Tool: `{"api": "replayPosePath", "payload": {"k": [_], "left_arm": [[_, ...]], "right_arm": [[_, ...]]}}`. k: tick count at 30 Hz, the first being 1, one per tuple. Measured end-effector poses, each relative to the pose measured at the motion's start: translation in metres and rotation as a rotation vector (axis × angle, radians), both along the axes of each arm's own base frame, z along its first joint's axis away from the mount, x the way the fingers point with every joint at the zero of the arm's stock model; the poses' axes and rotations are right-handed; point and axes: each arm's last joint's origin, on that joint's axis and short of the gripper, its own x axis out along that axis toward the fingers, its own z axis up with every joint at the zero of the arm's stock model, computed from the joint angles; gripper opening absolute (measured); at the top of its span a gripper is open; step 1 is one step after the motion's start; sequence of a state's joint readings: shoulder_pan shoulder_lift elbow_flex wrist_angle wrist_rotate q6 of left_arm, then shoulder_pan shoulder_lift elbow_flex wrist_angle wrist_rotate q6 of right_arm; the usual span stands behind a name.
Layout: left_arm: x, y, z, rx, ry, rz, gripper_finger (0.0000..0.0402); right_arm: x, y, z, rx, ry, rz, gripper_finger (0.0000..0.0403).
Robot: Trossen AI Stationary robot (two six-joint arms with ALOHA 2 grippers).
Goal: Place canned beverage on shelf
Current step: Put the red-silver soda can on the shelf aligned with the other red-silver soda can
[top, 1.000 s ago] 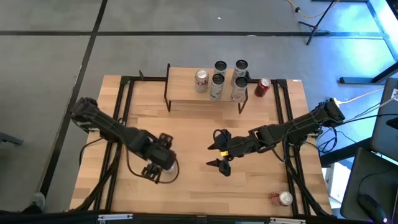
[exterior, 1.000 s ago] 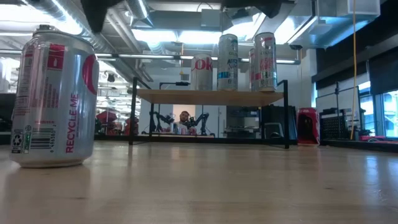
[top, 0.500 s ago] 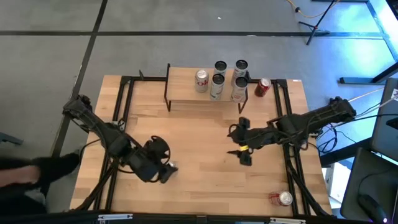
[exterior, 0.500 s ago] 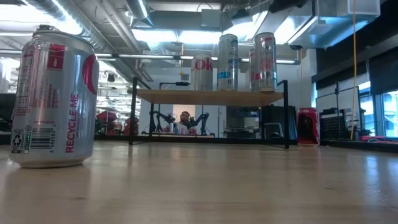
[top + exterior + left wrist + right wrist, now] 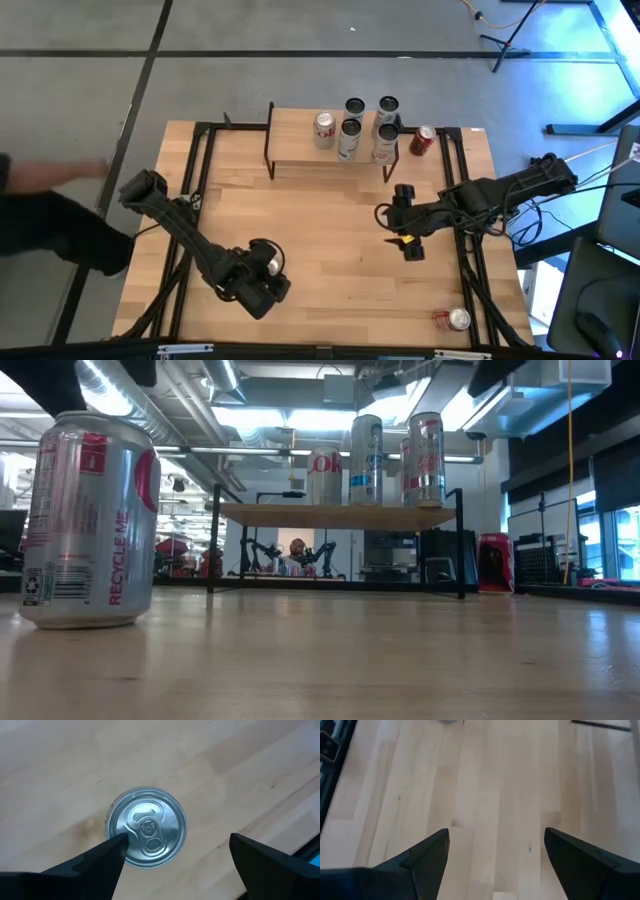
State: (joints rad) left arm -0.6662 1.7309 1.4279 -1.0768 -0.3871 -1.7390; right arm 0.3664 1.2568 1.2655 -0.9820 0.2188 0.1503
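A silver can with pink print (image 5: 90, 520) stands on its base on the table near the near-left; its top shows in the left wrist view (image 5: 147, 827) and in the high view (image 5: 268, 263). My left gripper (image 5: 177, 839) is open above it, pointing down, one finger on either side. My right gripper (image 5: 405, 220) is open and empty over the table right of centre, and the right wrist view (image 5: 496, 834) shows only bare wood under it. The shelf (image 5: 300, 150) stands at the far edge with several cans upright on its top (image 5: 340, 515). My left gripper comes at the silver can from above, its fingers pointing down. One fingertip (image 5: 117, 842) lies over the rim of the can's top (image 5: 125, 832). I cannot tell whether it touches. The other finger (image 5: 250, 850) stands clear of the can.
A red can (image 5: 423, 140) stands on the table right of the shelf, also in the low view (image 5: 495, 563). Another red can (image 5: 452, 318) stands near the near-right corner. A person in dark clothes (image 5: 50, 220) is beside the table's left edge. Black frame rails (image 5: 455, 200) run along both sides.
My right gripper has gone toward the table's right edge and a little toward the far edge, staying open. My left arm has swung round, and its gripper has come over the silver can. The can has shifted a little in the low view.
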Motion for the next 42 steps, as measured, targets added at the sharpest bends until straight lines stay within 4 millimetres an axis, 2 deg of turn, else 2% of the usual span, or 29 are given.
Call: {"api": "replayPosePath", "payload": {"k": [9, 13, 17, 33, 37, 42], "left_arm": [[-0.014, 0.013, 0.021, -0.021, -0.007, 0.020, 0.0341], [-0.020, 0.014, 0.022, -0.008, 0.019, 0.041, 0.0341], [-0.014, 0.008, 0.013, 0.031, 0.013, 0.015, 0.0341], [0.000, -0.001, -0.026, 0.142, 0.164, -0.085, 0.0340], [0.009, 0.007, -0.028, 0.165, 0.195, -0.179, 0.0314], [0.026, 0.024, -0.026, 0.167, 0.237, -0.411, 0.0244]], "right_arm": [[-0.001, 0.000, 0.000, 0.003, 0.011, 0.011, 0.0312], [-0.001, 0.000, 0.000, -0.006, 0.008, 0.010, 0.0312], [0.000, 0.000, 0.000, -0.012, -0.002, 0.021, 0.0312], [0.003, -0.001, 0.002, -0.072, -0.051, -0.016, 0.0312], [0.005, 0.000, 0.004, -0.076, -0.081, 0.003, 0.0312], [0.006, 0.000, 0.004, -0.083, -0.082, 0.010, 0.0312]]}}
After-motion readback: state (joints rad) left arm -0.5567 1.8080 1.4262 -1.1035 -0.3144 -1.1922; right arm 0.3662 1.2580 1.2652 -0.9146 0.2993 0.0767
